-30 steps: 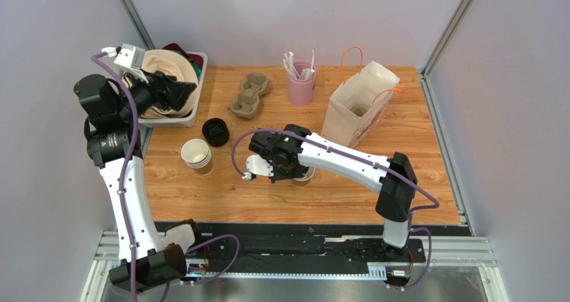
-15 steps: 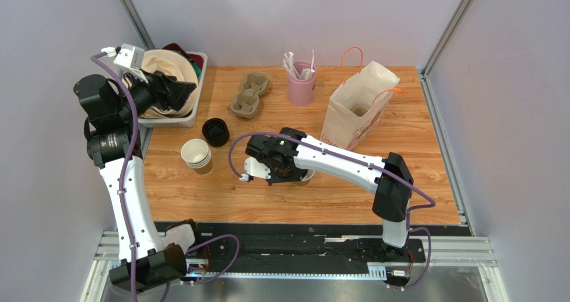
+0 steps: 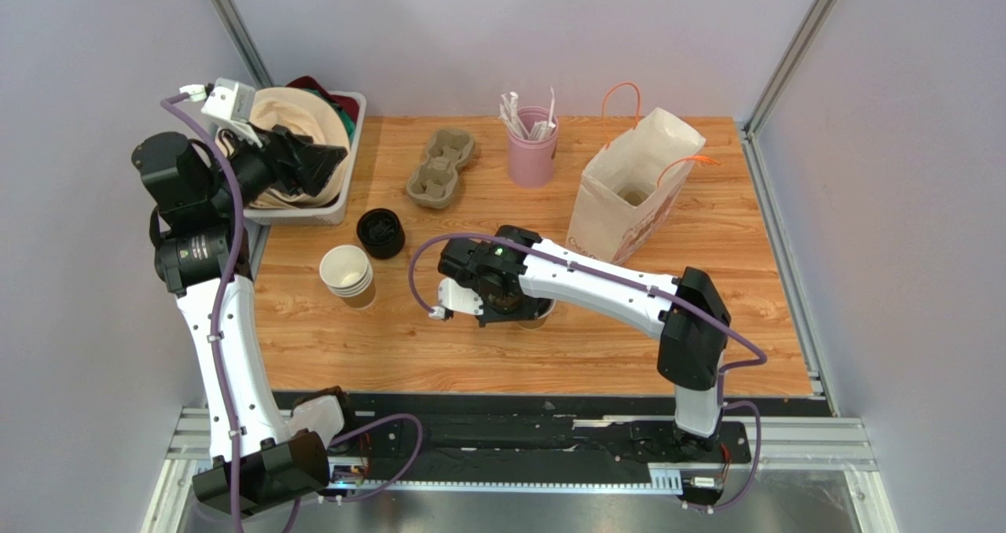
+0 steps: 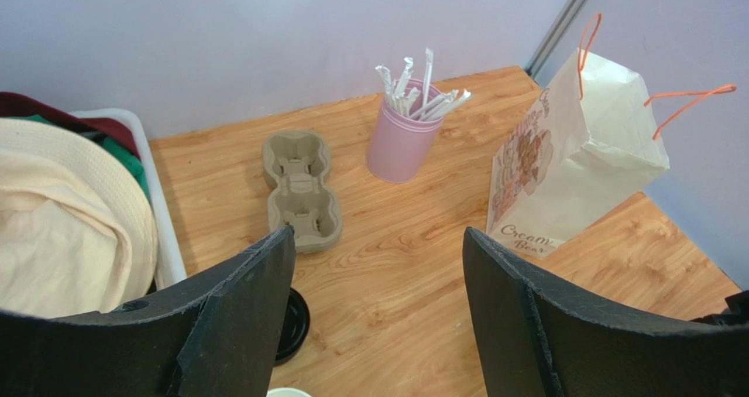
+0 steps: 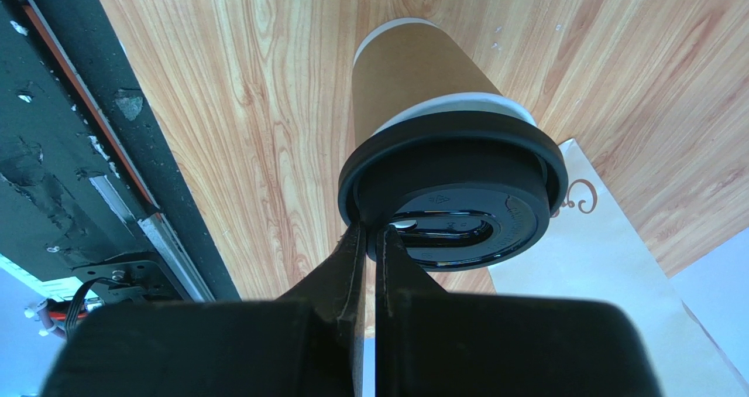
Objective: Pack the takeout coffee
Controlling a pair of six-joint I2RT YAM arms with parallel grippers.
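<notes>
The takeout coffee (image 5: 413,72) is a brown paper cup standing on the wooden table, capped with a black lid (image 5: 457,182). My right gripper (image 5: 370,230) is shut on the lid's near rim, one finger outside it and one inside. From above, the right wrist covers most of the cup (image 3: 542,313) and hides the right gripper (image 3: 517,302). My left gripper (image 4: 378,234) hangs open and empty above the table's far left, by the bin (image 3: 344,191), with the left gripper (image 3: 321,163) well away from the cup.
A second black lid (image 3: 380,232) and a nested stack of paper cups (image 3: 347,275) stand left of the cup. A pulp cup carrier (image 3: 441,165), a pink cup of white sticks (image 3: 531,146) and an open paper bag (image 3: 632,191) line the back.
The right wrist has shifted slightly over the cup, its jaws staying shut. The left arm has not moved.
</notes>
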